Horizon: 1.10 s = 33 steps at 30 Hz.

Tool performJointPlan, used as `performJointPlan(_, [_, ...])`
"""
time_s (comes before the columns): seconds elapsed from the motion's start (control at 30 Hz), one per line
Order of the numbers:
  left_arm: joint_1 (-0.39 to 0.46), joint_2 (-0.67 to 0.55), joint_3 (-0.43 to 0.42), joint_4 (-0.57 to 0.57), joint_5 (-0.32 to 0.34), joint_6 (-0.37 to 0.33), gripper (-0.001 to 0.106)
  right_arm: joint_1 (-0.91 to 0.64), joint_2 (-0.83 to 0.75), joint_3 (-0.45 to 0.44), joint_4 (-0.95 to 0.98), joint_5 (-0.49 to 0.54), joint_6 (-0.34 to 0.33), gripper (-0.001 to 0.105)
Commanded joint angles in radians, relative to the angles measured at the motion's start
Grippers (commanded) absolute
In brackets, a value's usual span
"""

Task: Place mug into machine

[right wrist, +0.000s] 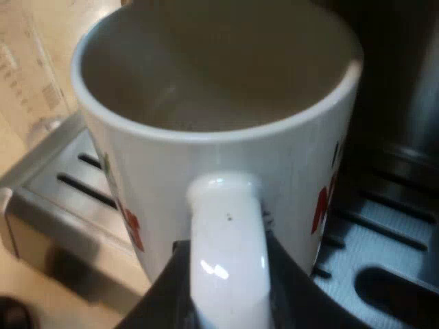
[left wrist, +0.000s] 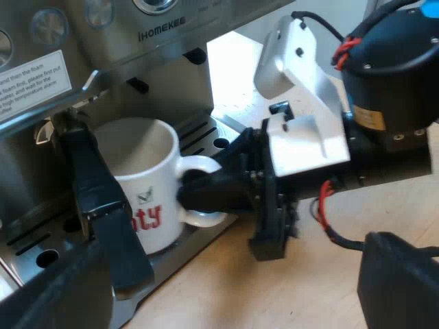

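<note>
The right gripper [right wrist: 226, 281] clamps the handle of the mug [left wrist: 140, 185]. The mug sits on the drip tray [left wrist: 206, 137] of the espresso machine [left wrist: 158, 62], handle near four o'clock with the machine's back as twelve. The left gripper [left wrist: 226, 205] gapes wide, empty.

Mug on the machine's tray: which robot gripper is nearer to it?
Right. The right gripper is clamped on the handle of the mug; the left gripper hangs open close by, gripping nothing.

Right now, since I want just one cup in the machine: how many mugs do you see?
1. The white mug sits on the machine's drip tray, its handle in the right gripper. Others may be hidden from these views.
</note>
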<state>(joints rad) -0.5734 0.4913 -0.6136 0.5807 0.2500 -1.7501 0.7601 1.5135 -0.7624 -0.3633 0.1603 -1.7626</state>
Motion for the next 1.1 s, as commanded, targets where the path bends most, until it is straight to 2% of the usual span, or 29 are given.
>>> performJointPlan(0.03, [-0.005, 0.000, 0.000, 0.002, -0.015, 0.004, 0.079, 0.002, 0.025, -0.044, -0.080, 0.024, 0.011, 0.000])
performJointPlan(0.3, [-0.005, 0.000, 0.000, 0.002, -0.015, 0.004, 0.079, 0.002, 0.093, -0.092, -0.094, 0.024, 0.014, 0.000])
performJointPlan(0.63, [-0.005, 0.000, 0.000, 0.002, -0.015, 0.004, 0.079, 0.002, 0.137, -0.094, -0.176, 0.024, 0.014, 0.000])
performJointPlan(0.83, [-0.005, 0.000, 0.000, 0.002, -0.015, 0.004, 0.079, 0.002, 0.143, -0.096, -0.185, 0.068, 0.014, 0.000])
performJointPlan(1.1, [-0.005, 0.000, 0.000, 0.002, -0.015, 0.004, 0.079, 0.002, 0.143, -0.096, -0.194, 0.060, 0.014, 0.000])
